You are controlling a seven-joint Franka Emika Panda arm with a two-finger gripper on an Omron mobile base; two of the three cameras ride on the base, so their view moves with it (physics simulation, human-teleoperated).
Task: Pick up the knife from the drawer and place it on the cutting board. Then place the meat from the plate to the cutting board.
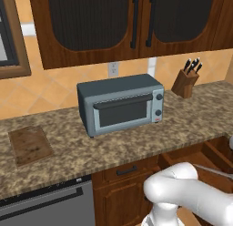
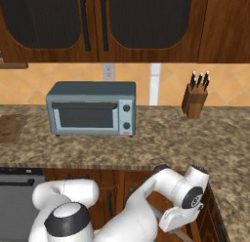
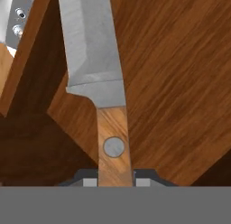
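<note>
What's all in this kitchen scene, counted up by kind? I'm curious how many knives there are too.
Toaster oven: 1
Cutting board: 1
Knife block: 1
Black-handled knives in the block: 3
Knife with a wooden handle, between the fingers of the hand, over the drawer: 1
Drawers: 2
Total: 9 things, 4 of them knives.

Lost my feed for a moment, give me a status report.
Tool shut on the knife by its handle, down in the drawer. Cutting board bare, far left on the counter. Nothing blocking.
</note>
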